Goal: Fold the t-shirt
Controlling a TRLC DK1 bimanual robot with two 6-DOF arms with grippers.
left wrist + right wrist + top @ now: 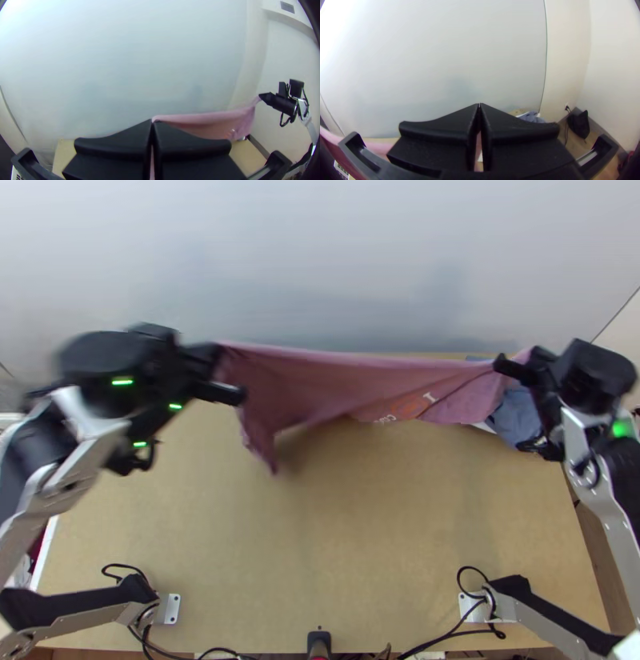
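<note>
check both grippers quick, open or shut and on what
left gripper: closed, holding one end of the raised pink t-shirt
right gripper: closed, holding the other end of the t-shirt

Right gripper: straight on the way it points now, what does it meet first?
Probably the wall. The way there from the right gripper looks free, though depth is hard to judge.
</note>
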